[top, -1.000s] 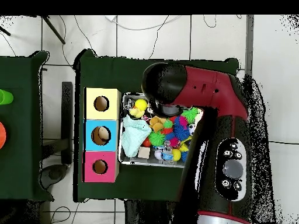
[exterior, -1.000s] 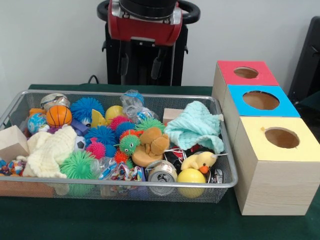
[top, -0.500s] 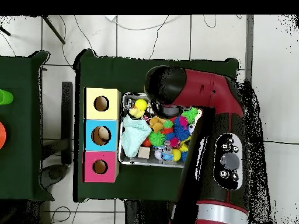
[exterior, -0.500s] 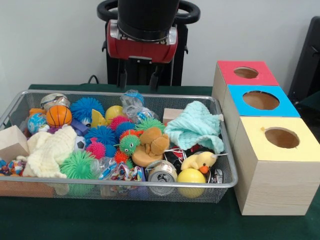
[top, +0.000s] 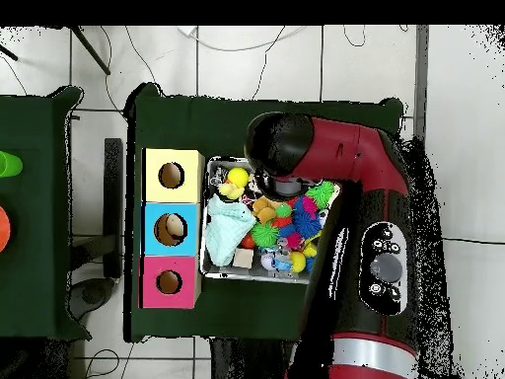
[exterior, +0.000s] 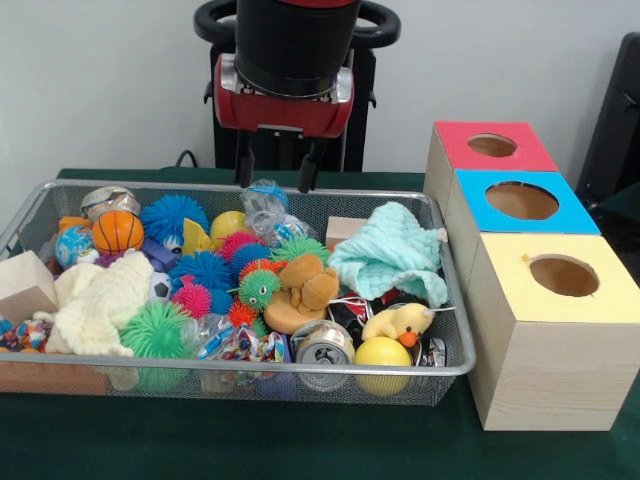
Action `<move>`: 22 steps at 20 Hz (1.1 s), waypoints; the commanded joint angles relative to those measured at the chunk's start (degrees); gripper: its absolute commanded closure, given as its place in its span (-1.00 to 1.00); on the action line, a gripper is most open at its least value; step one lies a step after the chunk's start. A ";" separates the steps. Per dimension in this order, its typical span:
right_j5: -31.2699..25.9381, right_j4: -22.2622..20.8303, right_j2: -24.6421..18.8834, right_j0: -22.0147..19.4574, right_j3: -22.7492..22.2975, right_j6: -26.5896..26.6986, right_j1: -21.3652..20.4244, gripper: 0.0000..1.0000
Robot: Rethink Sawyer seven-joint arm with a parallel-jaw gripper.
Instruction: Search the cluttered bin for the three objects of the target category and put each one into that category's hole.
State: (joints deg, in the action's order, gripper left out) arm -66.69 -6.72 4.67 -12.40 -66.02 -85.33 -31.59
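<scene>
Above the bin (exterior: pixel 30 215), at its 12 o'clock edge, you see the gripper (exterior: pixel 275 178) hanging with its fingers apart, just over a crinkly bag (exterior: pixel 266 208).

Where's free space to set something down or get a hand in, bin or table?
Bare green cloth runs along the table in front of the bin, and left of the three boxes in the overhead view. Inside the bin toys are packed wall to wall. The end effector hangs open over its back edge.
</scene>
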 commanded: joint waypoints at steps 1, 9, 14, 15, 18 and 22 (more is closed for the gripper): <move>-5.04 -3.84 -3.91 -0.53 0.49 4.28 1.24 -1.00; -9.03 -4.34 -4.36 -0.07 7.97 4.11 5.26 -1.00; -5.95 -4.46 -4.58 0.12 9.85 3.28 8.53 -1.00; -5.58 -4.38 -4.50 0.21 10.06 2.96 8.95 -1.00; -3.44 -4.28 -4.27 0.45 9.75 2.27 9.91 -1.00; -0.40 -4.11 -4.08 0.49 8.65 1.46 10.68 -1.00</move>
State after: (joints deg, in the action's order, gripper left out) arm -70.41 -6.73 4.66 -12.11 -55.85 -85.34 -24.88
